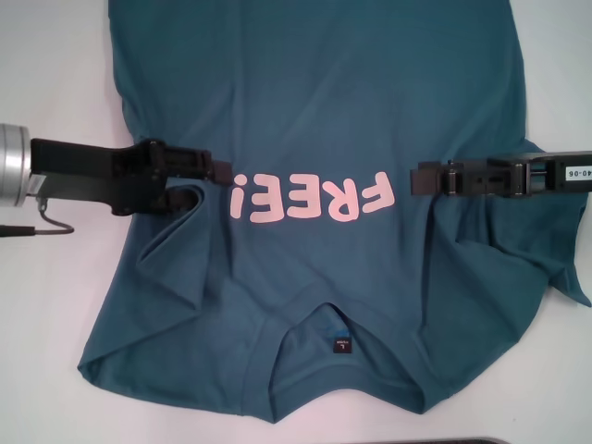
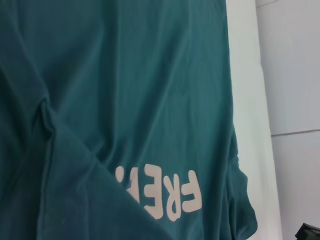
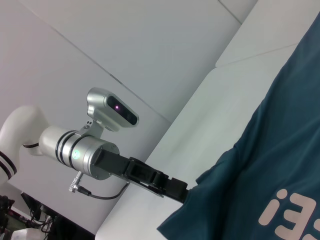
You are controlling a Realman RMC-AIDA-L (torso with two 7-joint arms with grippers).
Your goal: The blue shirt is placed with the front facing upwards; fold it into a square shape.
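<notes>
The blue shirt [image 1: 324,111] lies front up on the white table, its collar and small dark label [image 1: 341,346] nearest me and the pink "FREE!" lettering [image 1: 314,196] across the chest. My left gripper [image 1: 220,173] is over the shirt's left side, just beside the exclamation mark, part open at a raised fold of cloth. In the right wrist view the shirt [image 3: 280,160] is right by that left gripper [image 3: 186,192]. My right gripper [image 1: 416,178] is at the other end of the lettering, where creases in the right side run together at its tips. The left wrist view looks down on the shirt [image 2: 125,75].
Bare white table [image 1: 46,74] shows on both sides of the shirt. The hem runs out of the head view at the far side. A thin dark edge [image 1: 462,441] lies at the near border. A grey wall [image 3: 150,45] stands beyond the table.
</notes>
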